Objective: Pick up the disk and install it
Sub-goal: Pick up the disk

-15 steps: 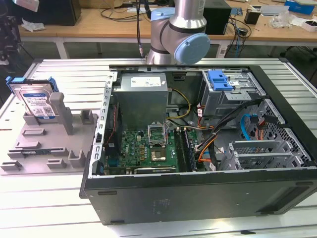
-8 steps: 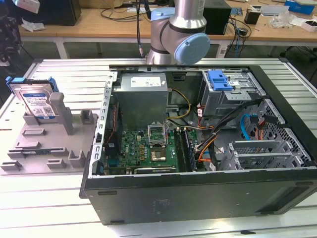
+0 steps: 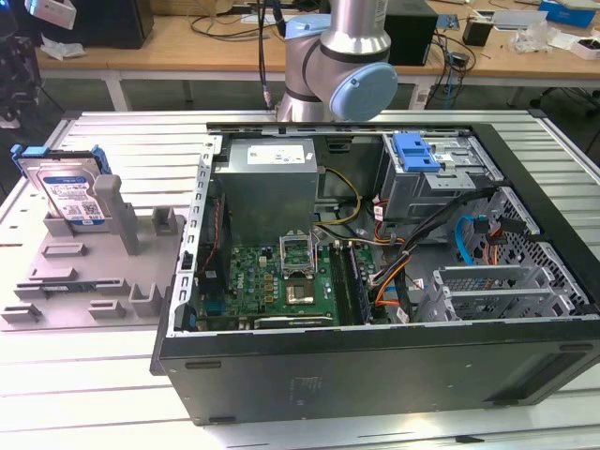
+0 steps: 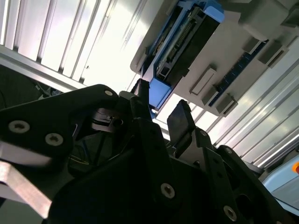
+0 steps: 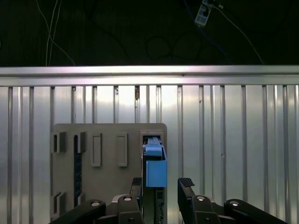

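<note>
- Exterior view: raised, looking down across the desk [image 3: 94,394] at the computer case [image 3: 375,234] and grey holder [image 3: 94,272].
- First wrist view: straight down past the gripper [image 5: 161,183] onto that holder.
- Second wrist view: same holder, oblique, nearer.

The disk [image 3: 67,187] is silver with a white-and-blue label, edged by a bright blue carrier. It stands in a pale grey holder [image 3: 103,281] on a silvery table [image 3: 122,131] striped with parallel grooves. The computer case [image 3: 375,375] is black, its motherboard [image 3: 291,277] green, its power supply [image 3: 270,183] plain grey and its latch piece [image 3: 417,152] blue, with orange, yellow and blue cables [image 3: 461,246] beside. The robot arm [image 3: 361,37] is silver with a pale blue cap. The gripper [image 5: 161,183] is matt black.
</note>
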Robot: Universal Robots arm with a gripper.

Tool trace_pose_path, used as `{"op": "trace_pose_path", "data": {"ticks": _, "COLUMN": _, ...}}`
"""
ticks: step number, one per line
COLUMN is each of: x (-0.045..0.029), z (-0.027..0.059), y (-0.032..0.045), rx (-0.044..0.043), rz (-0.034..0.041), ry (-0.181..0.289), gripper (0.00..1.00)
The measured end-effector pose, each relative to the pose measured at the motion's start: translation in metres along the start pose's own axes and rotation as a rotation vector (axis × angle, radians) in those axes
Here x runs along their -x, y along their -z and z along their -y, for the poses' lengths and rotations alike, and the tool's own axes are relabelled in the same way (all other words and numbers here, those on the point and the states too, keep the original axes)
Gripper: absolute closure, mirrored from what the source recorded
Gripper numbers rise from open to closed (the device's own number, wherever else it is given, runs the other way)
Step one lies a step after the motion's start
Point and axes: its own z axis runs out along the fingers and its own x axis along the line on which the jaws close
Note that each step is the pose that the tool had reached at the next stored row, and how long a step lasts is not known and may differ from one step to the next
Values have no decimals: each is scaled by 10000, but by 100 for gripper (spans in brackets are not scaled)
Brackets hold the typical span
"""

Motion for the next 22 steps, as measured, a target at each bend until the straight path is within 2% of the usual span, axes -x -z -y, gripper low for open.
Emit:
{"op": "trace_pose_path", "data": {"ticks": 12, "x": -4, "z": 2, "y": -59, "rx": 1, "rz": -1, "ry": 17, "gripper": 56}}
{"op": "trace_pose_path", "data": {"ticks": 22, "x": -36, "z": 4, "y": -91, "rx": -1, "rz": -1, "ry": 26, "gripper": 56}}
